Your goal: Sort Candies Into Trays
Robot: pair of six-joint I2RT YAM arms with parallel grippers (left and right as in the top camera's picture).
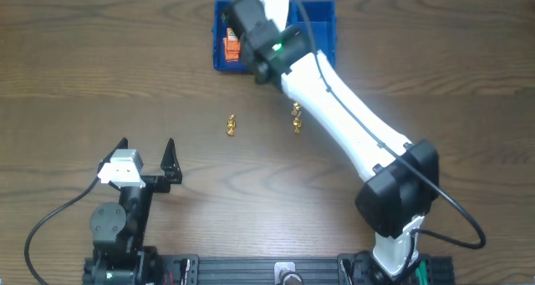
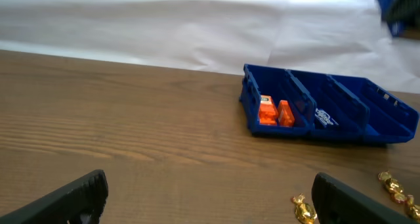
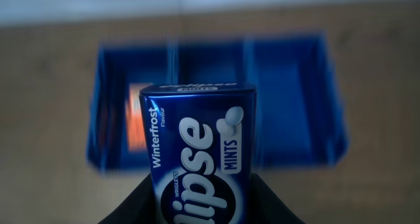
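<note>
A blue tin [image 3: 200,145] of mints is held upright by the right hand [image 3: 200,207]. It is gripped at its lower end between two dark fingers [image 3: 134,207], which are closed against its sides. The tin is held in the air over the blue tray [image 1: 322,30]. It is seen in front of the tray's middle part, but which part it is really over cannot be told.

The tray is set near the far edge of the table [image 1: 84,84], about halfway along it. It is split into three parts side by side. Two orange candies [image 2: 275,112] are kept in the left part. A blue and white thing [image 2: 325,117] is seen in the middle part.

Gold candies are left on the bare wood in the middle of the table. One gold candy [image 1: 231,124] is placed a little to the left, and a gold pair [image 1: 296,118] is found beside the right arm.

The left hand [image 1: 148,151] is kept near the near edge, on the left side of the table. Its fingers are spread wide and nothing is held between them.
</note>
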